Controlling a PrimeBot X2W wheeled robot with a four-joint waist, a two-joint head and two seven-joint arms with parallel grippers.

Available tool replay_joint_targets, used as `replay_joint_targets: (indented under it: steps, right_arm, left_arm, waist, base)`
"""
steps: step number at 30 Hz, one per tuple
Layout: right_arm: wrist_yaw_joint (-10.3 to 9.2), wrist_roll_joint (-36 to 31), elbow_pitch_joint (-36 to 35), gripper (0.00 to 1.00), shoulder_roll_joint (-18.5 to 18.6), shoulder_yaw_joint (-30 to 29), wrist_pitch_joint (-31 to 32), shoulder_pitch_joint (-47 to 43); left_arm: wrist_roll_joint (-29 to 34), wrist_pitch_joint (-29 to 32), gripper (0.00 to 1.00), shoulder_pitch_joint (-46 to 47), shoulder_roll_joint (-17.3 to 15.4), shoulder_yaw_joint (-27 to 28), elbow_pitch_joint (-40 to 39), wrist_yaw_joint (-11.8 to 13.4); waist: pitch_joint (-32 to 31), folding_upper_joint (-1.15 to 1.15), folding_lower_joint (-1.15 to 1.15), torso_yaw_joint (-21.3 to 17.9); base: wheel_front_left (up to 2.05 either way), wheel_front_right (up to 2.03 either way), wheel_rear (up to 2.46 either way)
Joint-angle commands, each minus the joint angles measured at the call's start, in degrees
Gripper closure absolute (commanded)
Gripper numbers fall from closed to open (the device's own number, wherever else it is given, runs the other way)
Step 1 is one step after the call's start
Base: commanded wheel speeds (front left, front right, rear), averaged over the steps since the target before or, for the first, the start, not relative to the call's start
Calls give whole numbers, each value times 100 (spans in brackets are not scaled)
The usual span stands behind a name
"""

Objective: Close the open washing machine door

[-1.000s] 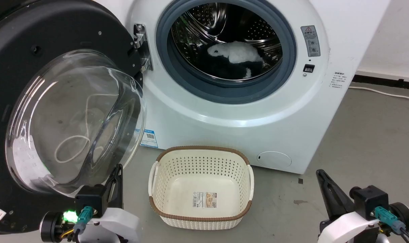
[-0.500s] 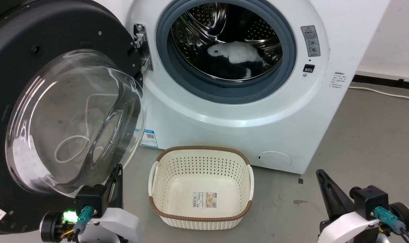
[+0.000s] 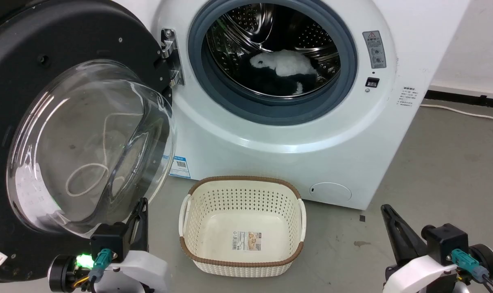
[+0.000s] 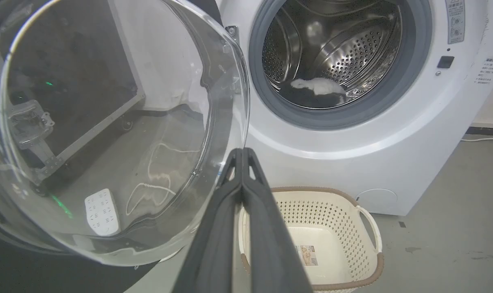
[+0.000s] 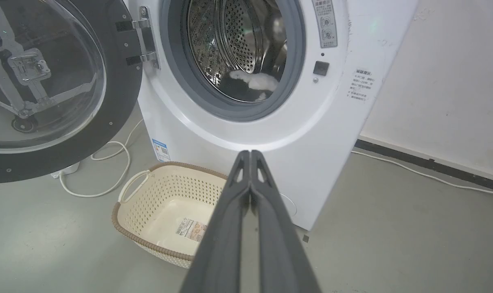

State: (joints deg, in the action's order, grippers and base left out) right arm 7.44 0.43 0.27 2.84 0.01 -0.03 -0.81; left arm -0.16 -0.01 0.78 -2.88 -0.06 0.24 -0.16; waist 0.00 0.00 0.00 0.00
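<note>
The washing machine door (image 3: 79, 134) stands swung wide open at the left, its black rim and domed glass bowl facing me; the same door (image 4: 108, 130) (image 5: 47, 81) hangs on a metal hinge (image 3: 171, 57). Beside it the white washing machine (image 3: 295, 134) shows its steel drum (image 3: 274, 49) with a white and black cloth (image 3: 285, 67) inside. My left gripper (image 3: 142, 202) is shut and empty, just below the glass bowl's lower edge. My right gripper (image 3: 385, 208) is shut and empty, low at the right, apart from the machine.
A cream perforated basket (image 3: 242, 191) with a brown rim sits empty on the grey floor in front of the machine, between my grippers. A white cable (image 5: 108, 162) loops on the floor under the door. A wall (image 3: 478, 44) stands to the right.
</note>
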Motion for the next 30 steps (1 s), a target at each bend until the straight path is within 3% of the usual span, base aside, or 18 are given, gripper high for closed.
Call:
replay_joint_targets:
  steps: [1,30]
  right_arm:
    - [5,-43,-27,100,4,-1,3,81]
    - [5,-43,-27,100,4,-1,3,81]
  left_arm:
    - [16,1,100,-78,1,6,-24,16]
    - [16,1,100,-78,1,6,-24,16]
  waist:
    - [0,0,0,0]
    - [0,0,0,0]
  base:
    - [0,0,0]
    - [0,0,0]
